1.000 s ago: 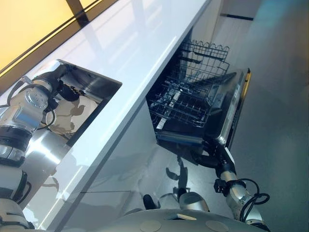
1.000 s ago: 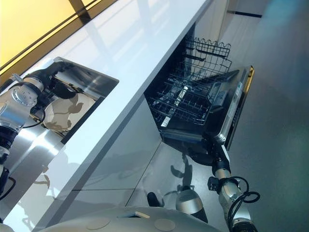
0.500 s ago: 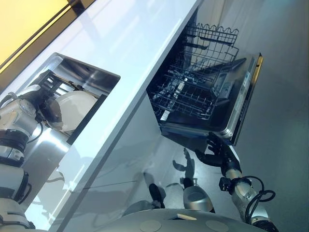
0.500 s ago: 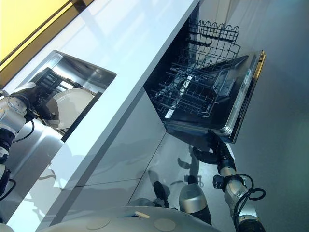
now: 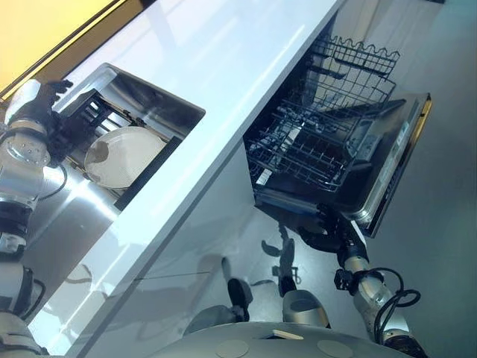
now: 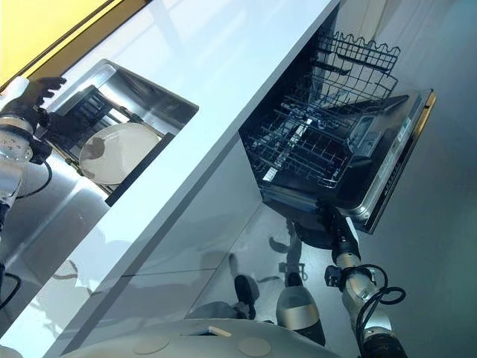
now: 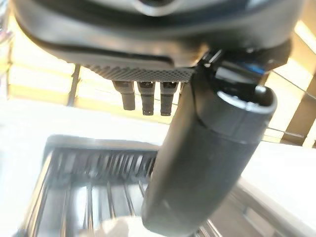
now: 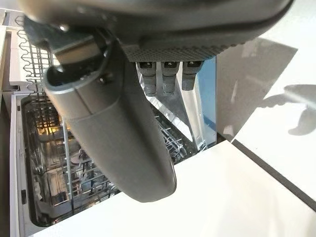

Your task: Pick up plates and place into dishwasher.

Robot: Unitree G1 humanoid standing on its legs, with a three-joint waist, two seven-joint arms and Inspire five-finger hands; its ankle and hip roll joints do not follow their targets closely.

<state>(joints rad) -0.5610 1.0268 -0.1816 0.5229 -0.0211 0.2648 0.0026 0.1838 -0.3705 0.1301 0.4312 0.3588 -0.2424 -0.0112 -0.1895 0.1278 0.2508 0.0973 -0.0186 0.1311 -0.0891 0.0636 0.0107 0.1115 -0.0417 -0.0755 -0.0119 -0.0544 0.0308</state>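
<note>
A white plate (image 5: 123, 145) lies in the steel sink (image 5: 160, 112), leaning by a dark dish rack (image 5: 93, 115). My left hand (image 5: 37, 108) is raised above the sink's left end, clear of the plate, fingers relaxed and holding nothing. In the left wrist view the rack (image 7: 94, 173) shows past the thumb (image 7: 207, 163). The dishwasher (image 5: 328, 142) stands open with its wire racks (image 6: 305, 145) pulled out over the lowered door (image 5: 395, 171). My right hand (image 5: 328, 235) hangs open and empty just beside the door's near edge.
A long white countertop (image 5: 223, 67) runs between the sink and the dishwasher. Grey floor (image 5: 440, 246) spreads to the right of the open door. The upper rack (image 5: 358, 63) juts out farther back.
My left hand has lifted from beside the plate in the sink to above the sink's left end. The camera view has shifted. My right hand stays beside the dishwasher door's near edge.
</note>
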